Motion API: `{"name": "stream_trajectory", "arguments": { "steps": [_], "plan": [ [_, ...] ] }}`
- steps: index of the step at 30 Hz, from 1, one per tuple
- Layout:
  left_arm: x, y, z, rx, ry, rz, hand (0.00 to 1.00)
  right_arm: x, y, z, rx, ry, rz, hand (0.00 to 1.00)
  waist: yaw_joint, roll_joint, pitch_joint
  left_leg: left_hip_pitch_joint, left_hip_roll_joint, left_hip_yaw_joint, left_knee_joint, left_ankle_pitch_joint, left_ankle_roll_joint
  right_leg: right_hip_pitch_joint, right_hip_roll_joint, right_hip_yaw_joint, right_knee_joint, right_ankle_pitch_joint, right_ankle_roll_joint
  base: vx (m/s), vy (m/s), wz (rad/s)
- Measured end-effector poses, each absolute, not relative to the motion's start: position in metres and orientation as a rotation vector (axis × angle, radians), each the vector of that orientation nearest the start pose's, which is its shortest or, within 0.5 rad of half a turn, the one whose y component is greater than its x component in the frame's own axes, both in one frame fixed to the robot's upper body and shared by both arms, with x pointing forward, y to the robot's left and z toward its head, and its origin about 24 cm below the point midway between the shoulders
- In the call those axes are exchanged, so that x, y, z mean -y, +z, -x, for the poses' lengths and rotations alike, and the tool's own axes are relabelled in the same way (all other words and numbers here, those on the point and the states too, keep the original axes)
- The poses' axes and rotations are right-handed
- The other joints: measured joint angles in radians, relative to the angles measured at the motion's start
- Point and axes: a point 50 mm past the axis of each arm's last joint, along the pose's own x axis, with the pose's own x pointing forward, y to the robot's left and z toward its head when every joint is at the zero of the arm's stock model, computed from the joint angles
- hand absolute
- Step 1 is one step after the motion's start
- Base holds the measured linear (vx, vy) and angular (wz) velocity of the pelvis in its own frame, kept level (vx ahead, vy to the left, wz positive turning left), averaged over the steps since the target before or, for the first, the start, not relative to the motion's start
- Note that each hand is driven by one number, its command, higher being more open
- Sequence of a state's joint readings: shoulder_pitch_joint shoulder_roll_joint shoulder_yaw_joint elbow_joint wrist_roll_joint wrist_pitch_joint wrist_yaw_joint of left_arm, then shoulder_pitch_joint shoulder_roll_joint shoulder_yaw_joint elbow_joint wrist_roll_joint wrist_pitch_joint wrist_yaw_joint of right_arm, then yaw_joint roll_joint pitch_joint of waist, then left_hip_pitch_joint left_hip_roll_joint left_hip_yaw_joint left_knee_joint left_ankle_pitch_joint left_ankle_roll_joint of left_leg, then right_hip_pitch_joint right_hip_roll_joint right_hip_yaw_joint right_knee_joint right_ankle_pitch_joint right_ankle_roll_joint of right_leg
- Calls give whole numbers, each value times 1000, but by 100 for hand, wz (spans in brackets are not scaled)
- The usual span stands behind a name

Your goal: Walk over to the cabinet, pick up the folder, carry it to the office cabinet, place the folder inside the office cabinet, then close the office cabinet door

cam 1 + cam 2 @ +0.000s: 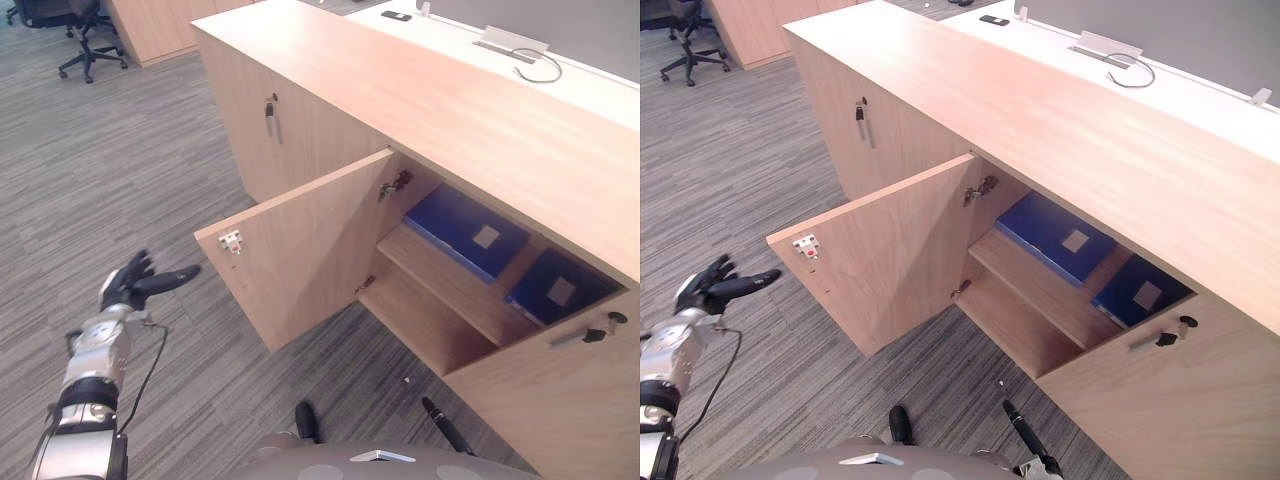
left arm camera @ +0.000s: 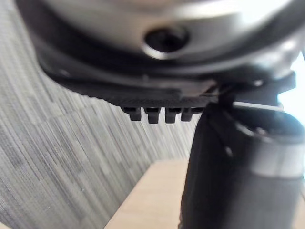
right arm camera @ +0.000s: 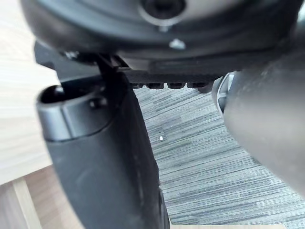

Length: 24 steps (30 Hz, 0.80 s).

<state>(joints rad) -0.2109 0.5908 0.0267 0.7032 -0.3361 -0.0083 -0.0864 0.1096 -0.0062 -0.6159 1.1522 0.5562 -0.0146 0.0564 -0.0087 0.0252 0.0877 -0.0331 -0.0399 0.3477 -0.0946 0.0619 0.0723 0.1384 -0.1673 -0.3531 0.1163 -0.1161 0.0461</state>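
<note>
The open, empty left hand [image 1: 128,285] is hovering left of the open office cabinet door [image 1: 300,250], near its free edge.

Grey striped carpet [image 1: 120,180] covers the floor. Far back, a black office chair [image 1: 85,40] stands beside a wooden unit [image 1: 165,30]. A white desk [image 1: 600,92] runs along a grey partition [image 1: 590,25], with a dark cable [image 1: 545,68] looped on it.

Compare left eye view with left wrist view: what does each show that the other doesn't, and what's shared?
Left eye view: the open cabinet door, two blue folders inside, an office chair. Left wrist view: a close look along the left hand at its thumb and finger bases. Shared: the left hand, open, grey carpet, light wood.
</note>
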Motion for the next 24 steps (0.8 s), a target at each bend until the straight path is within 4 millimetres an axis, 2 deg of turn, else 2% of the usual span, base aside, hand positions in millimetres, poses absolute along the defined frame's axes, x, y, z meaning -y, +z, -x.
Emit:
{"name": "stream_trajectory", "arguments": {
  "steps": [1, 3, 5, 7, 10, 11, 12, 15, 17, 19, 22, 24],
  "plan": [
    [-322, 4, -260, -401, 198, -219, 100, 212, -172, -42, -989, -891, -822, 100, 0, 1, 1, -1, 0, 2, 0, 0, 0, -1, 0, 1, -2, 0, -1, 11, -23, -13],
    [-306, 7, -259, -396, 53, -381, 100, 216, -172, -33, -1015, -904, -809, 100, 12, 10, -2, -15, -2, 0, 0, 0, -1, -7, 0, -3, -14, -1, -1, 22, -34, 4],
    [-297, 3, -258, -425, -50, -422, 100, 217, -172, -31, -1024, -905, -806, 100, 17, 11, -3, -14, -2, -6, 0, 2, -3, -3, 1, -10, -16, -1, -2, 19, -37, 12],
    [-292, 0, -257, -451, -120, -475, 100, 217, -172, -33, -1034, -879, -782, 100, 16, 7, -5, -13, -3, -13, 0, 3, -4, 2, 2, -16, -18, -1, -2, 15, -30, 12],
    [-275, 1, -255, -479, -331, -700, 100, 217, -172, -38, -1024, -857, -792, 100, 10, 4, -5, -13, -11, -17, 0, 3, -3, 3, -5, -25, -16, -1, -3, 9, -5, 3],
    [-273, 1, -255, -480, -350, -712, 100, 217, -172, -38, -1025, -856, -793, 100, 9, 4, -5, -13, -11, -17, 0, 3, -3, 3, -6, -25, -15, -1, -3, 11, 21, 5],
    [-262, -2, -253, -494, -458, -802, 100, 218, -172, -38, -1025, -854, -792, 100, 5, 4, -5, -13, -17, -20, 0, 1, -2, 3, -12, -26, -15, -2, -3, 9, 25, 5],
    [-236, -16, -244, -510, -632, -886, 100, 218, -172, -39, -1027, -850, -792, 100, 3, 1, -4, -14, -24, -21, 0, 0, 1, 2, -19, -29, -14, -2, -3, 7, 36, 2],
    [-216, -25, -236, -513, -740, -873, 100, 216, -173, -40, -1033, -841, -789, 100, 2, -5, -4, -14, -26, -20, 0, 0, 1, 1, -22, -30, -14, -2, -3, -2, 6, -2],
    [-184, -30, -229, -464, -852, -824, 100, 214, -173, -42, -1044, -820, -778, 100, -2, -14, -5, -15, -27, -16, 0, 1, -1, 0, -24, -30, -21, -10, -13, -11, -5, -6],
    [-155, -33, -222, -400, -935, -754, 100, 211, -174, -44, -1053, -814, -786, 100, -20, -29, -14, -26, -35, -10, 0, 7, -9, -1, -27, -31, -46, -26, -14, -16, -26, -11],
    [-121, -33, -214, -324, -1008, -662, 100, 210, -174, -44, -1042, -837, -820, 100, -33, -37, -14, -28, -41, -1, 0, 14, -7, 0, -40, -31, -59, -40, 26, -13, -37, -13]
  ]
}}
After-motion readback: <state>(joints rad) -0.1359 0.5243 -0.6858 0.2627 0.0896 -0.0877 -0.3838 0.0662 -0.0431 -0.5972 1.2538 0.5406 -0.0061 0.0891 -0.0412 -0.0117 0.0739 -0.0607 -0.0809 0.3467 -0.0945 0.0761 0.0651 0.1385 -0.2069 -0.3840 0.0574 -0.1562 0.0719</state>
